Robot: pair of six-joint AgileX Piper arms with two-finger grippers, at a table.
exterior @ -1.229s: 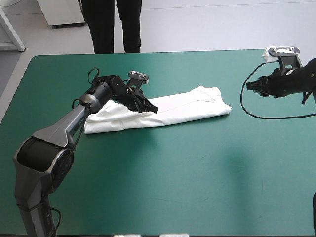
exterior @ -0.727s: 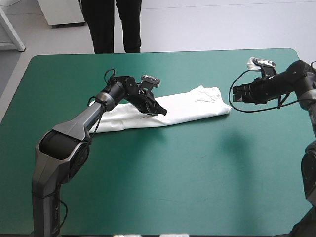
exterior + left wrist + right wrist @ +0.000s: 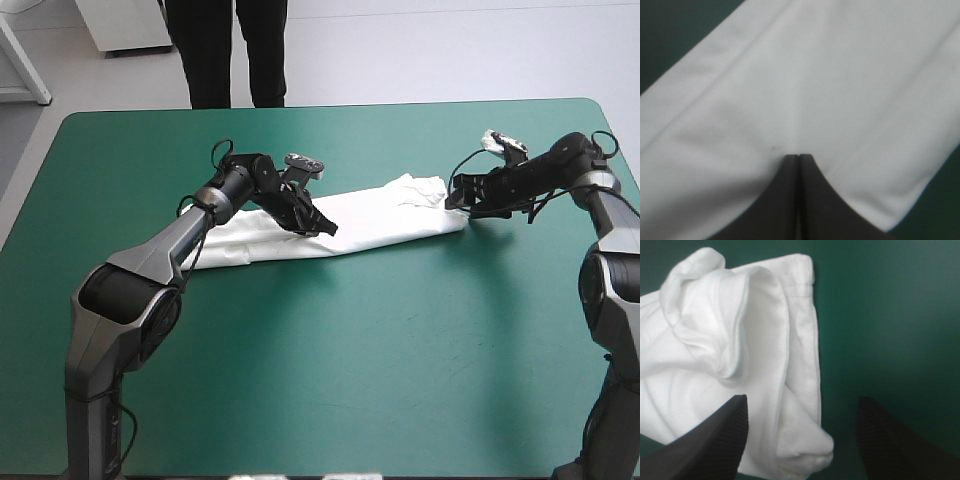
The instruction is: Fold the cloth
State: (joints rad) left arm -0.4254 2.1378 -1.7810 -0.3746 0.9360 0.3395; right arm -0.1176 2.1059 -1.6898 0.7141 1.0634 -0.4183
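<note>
The white T-shirt [image 3: 350,220] lies folded into a long narrow strip across the middle of the teal-green table, running from left to right. My left gripper [image 3: 322,226] is shut and rests on the strip near its middle; in the left wrist view its tip [image 3: 798,159] presses on smooth white T-shirt [image 3: 805,85]. My right gripper [image 3: 457,198] is open at the strip's right end. In the right wrist view that rumpled end of the T-shirt [image 3: 740,365] lies between and ahead of the fingers [image 3: 715,440], its crumpled corner nearest.
The teal-green cover [image 3: 380,360] stretches bare in front of the T-shirt toward the near edge. Beyond the T-shirt, the far edge of the table [image 3: 330,106] runs close behind both arms.
My right gripper has swung in from the table's right edge to the T-shirt's right end. Earlier the left gripper slid a little right along the strip, then held still.
</note>
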